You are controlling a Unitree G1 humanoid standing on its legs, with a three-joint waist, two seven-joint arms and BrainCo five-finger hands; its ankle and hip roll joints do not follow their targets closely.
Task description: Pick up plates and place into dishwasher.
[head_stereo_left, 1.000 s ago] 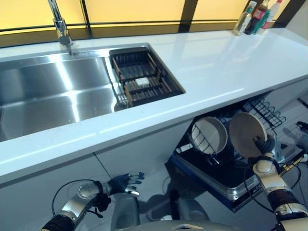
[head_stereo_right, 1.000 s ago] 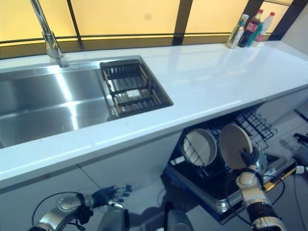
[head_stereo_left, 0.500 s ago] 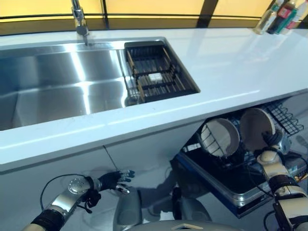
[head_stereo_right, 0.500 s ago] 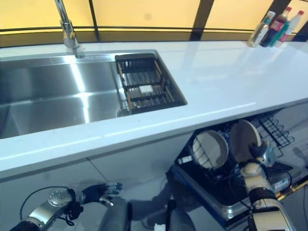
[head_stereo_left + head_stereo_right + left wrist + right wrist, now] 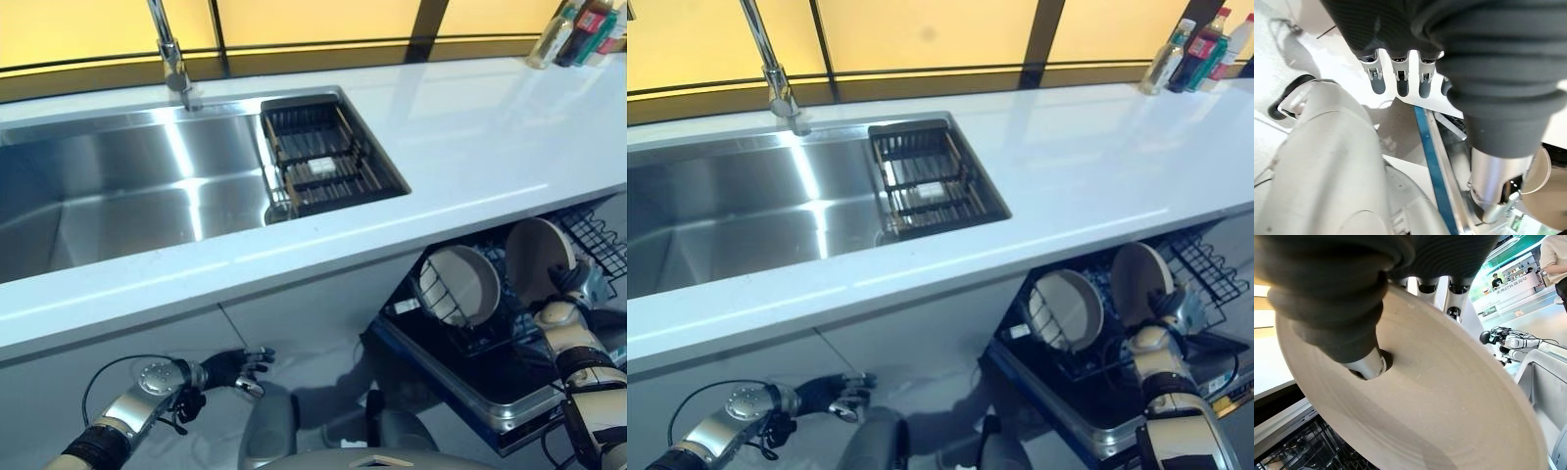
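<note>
My left hand [image 5: 238, 367] hangs low in front of the cabinet below the sink [image 5: 118, 196], fingers relaxed and straight, holding nothing. It sits in much the same spot as half a second ago and plays no part in this step.

The counter [image 5: 470, 127] carries no plates that I can see. Under its right end, the rack [image 5: 460, 333] is pulled out, with one pale dish [image 5: 460, 284] already standing on edge in it.

Just right of that dish, my right hand [image 5: 571, 286] grips the tan plate [image 5: 537, 262], thumb pressed on its face and fingers curled behind the rim. The plate stands upright over the rack. Compared with a second ago it has kept the same attitude beside the dish; most of the apparent shift is the camera swinging. I judge placement near complete: the plate needs seating between tines before release. Whether it already touches the rack I cannot tell.
</note>
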